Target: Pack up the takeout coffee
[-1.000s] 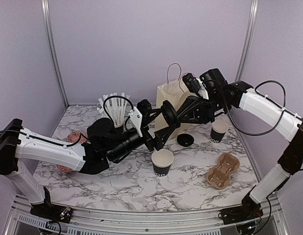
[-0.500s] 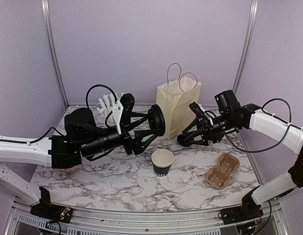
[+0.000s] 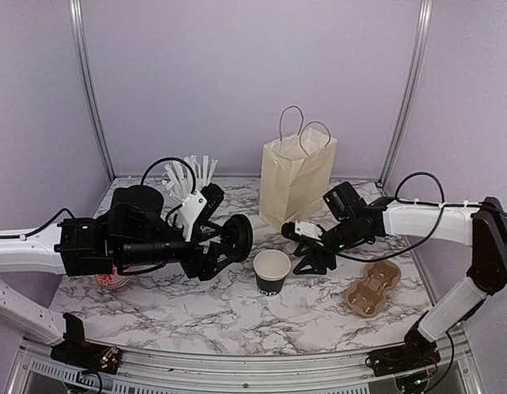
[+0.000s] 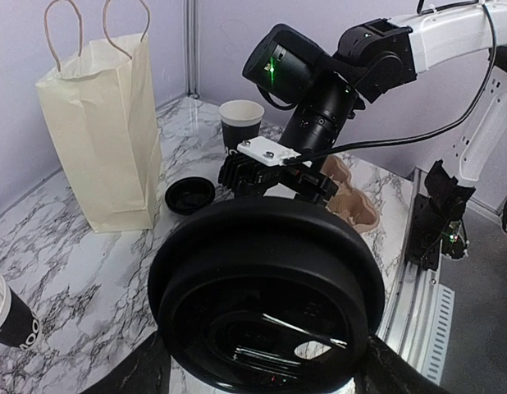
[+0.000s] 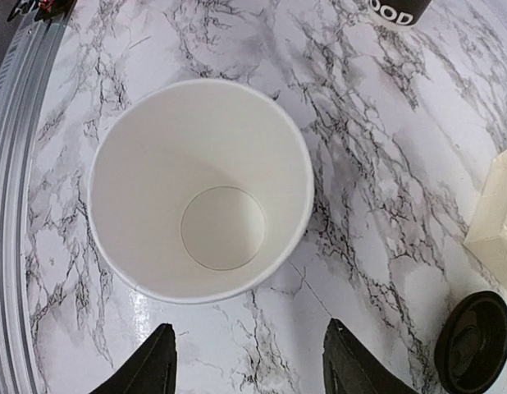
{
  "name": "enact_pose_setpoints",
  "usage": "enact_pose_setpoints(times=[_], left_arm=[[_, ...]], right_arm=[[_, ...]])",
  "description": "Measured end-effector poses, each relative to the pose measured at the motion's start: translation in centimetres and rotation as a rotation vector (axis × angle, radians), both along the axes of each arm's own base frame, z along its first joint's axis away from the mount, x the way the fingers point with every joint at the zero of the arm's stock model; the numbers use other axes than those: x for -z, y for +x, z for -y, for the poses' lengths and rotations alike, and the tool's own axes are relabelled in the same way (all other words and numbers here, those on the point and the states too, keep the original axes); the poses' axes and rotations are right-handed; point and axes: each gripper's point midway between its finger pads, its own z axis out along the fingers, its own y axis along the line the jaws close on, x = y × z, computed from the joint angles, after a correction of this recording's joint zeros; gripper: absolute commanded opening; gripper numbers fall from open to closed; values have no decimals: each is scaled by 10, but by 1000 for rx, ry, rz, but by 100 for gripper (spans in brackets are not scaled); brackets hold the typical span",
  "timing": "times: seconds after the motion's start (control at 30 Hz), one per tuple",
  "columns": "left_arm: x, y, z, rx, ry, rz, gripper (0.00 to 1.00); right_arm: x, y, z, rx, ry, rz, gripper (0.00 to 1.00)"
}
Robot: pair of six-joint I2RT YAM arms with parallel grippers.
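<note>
The takeout coffee cup [image 3: 272, 272] stands open in the middle of the table, black with a white inside and no lid on it. In the right wrist view the cup [image 5: 200, 189] is empty. My left gripper [image 3: 235, 240] is shut on a black round lid [image 3: 238, 237] and holds it in the air to the left of the cup. The lid [image 4: 266, 295] fills the lower middle of the left wrist view. My right gripper [image 3: 307, 250] is open and empty, low over the table just right of the cup. Its fingertips [image 5: 159, 365] sit just short of the rim.
The cream paper bag [image 3: 296, 182] stands behind the cup. A second black lid [image 5: 473, 341] lies on the table by the bag. A brown cup carrier [image 3: 371, 287] lies front right. A cup with white straws [image 3: 196, 174] stands back left. Another open black cup [image 4: 241, 123] stands beyond the right arm.
My left arm has drawn back to the left and lowered with the lid. My right arm has come down from the bag to the table beside the open cup.
</note>
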Motion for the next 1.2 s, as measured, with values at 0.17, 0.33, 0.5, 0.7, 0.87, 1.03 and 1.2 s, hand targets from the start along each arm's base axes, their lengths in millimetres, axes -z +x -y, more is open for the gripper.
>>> enact_pose_setpoints(times=[0.17,0.33,0.5,0.7,0.87,1.03,1.2], left_arm=[[1,-1,-18,-32,80,-17,76],[-2,-1,-37,-68,122,-12,76],[-6,-2,-48,-87,124,-9,77],[-1,-4,-52,-83,154,-16,77],[0,-5,-50,-68,201,-25,77],[2,-8,-48,-43,235,-31,77],[11,-9,-39,-4,316,-55,77]], right_arm=[[39,-4,-6,-28,-95,-43,59],[50,-10,-11,-67,-117,-42,56],[52,-15,-26,-110,-95,-57,53],[54,-24,-47,-172,-67,-75,50],[56,-54,-69,-271,-56,-103,50],[55,-68,-77,-313,-58,-125,50],[43,-58,-64,-273,-57,-95,54]])
